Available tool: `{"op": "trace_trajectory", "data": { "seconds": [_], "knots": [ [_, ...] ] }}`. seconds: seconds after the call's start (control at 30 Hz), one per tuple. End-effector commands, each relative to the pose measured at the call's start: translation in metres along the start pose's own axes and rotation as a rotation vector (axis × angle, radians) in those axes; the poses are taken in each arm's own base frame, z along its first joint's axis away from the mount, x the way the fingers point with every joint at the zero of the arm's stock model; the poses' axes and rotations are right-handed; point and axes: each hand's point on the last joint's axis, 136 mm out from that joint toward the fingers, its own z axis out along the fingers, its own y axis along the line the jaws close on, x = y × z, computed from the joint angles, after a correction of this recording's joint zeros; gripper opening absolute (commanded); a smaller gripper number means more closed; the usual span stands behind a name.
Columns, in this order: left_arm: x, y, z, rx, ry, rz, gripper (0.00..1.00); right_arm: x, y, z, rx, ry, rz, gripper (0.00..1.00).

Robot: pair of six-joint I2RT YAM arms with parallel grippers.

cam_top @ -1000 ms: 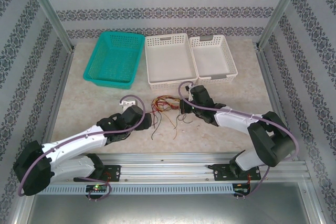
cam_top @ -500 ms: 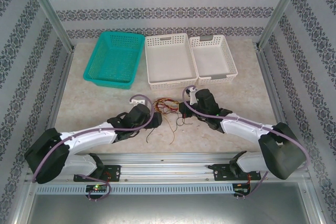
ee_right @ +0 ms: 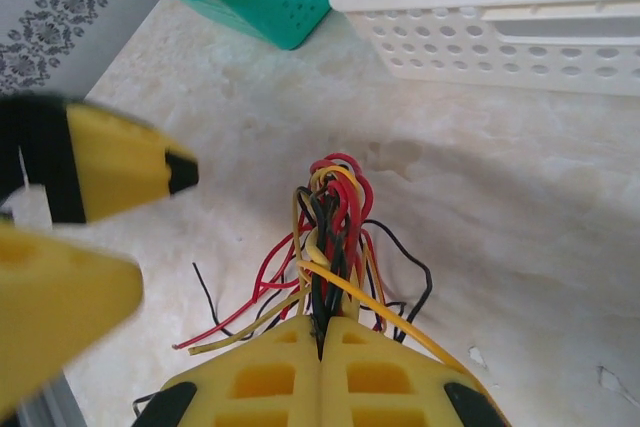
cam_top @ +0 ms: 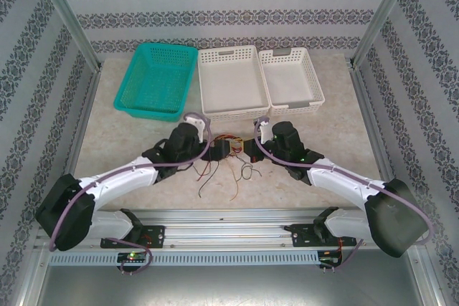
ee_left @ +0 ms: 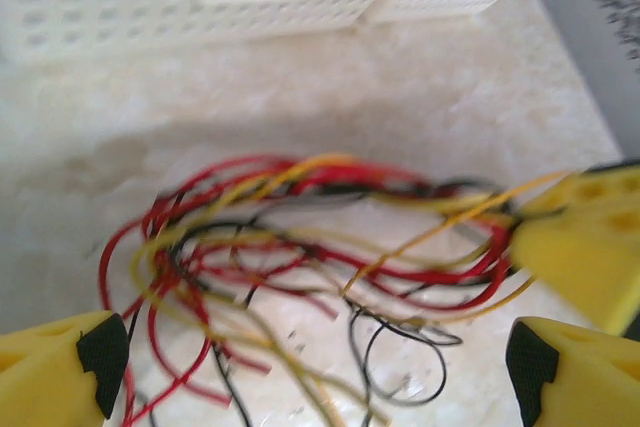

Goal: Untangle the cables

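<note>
**Right pincer [ee_right: 320, 332] clamped on the cables [ee_left: 300, 237], left pincer [ee_left: 312, 352] spread wide around them**

The right pincer's jaws are pressed together on one end of the tangle. Red, yellow and black strands come up from between its fingertips, bunch in a tight loop just ahead of it, then spill down onto the worktop [cam_top: 122, 141] on both sides.

The left pincer faces the right one from close by, jaws fully apart and holding nothing. The main knot of cables lies between its two fingertips and just ahead of them. I cannot tell whether either tip touches a strand. From that knot several red and yellow strands run off to the left pincer's right. There they gather into the yellow fingers of the right pincer.

Loose ends, black and yellow among them, trail on the worktop on the near side of both pincers, towards the arm bases.

Beyond the pincers, well apart from the cables, two white baskets [cam_top: 228, 51] stand side by side. A teal basket [cam_top: 166, 47] sits further off, beyond and to the left of the left pincer.
</note>
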Motion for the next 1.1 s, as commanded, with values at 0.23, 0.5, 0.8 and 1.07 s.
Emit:
{"op": "trace_trajectory", "data": {
  "seconds": [0.23,0.5,0.8,1.07],
  "knots": [
    [0.007,-0.009,0.029,0.231,0.226,0.039,0.86,-0.009,0.03,-0.012,-0.124,-0.037,-0.102,0.0],
    [0.013,-0.017,0.022,0.335,0.234,-0.008,0.79,-0.012,0.031,-0.017,-0.128,-0.074,-0.133,0.0],
    [0.022,-0.005,0.019,0.305,0.246,-0.005,0.79,-0.016,0.045,-0.019,-0.222,-0.067,-0.134,0.0],
    [-0.01,0.016,-0.012,0.179,0.039,0.012,0.85,-0.014,0.052,-0.021,-0.294,-0.033,-0.111,0.0]
  ]
}}
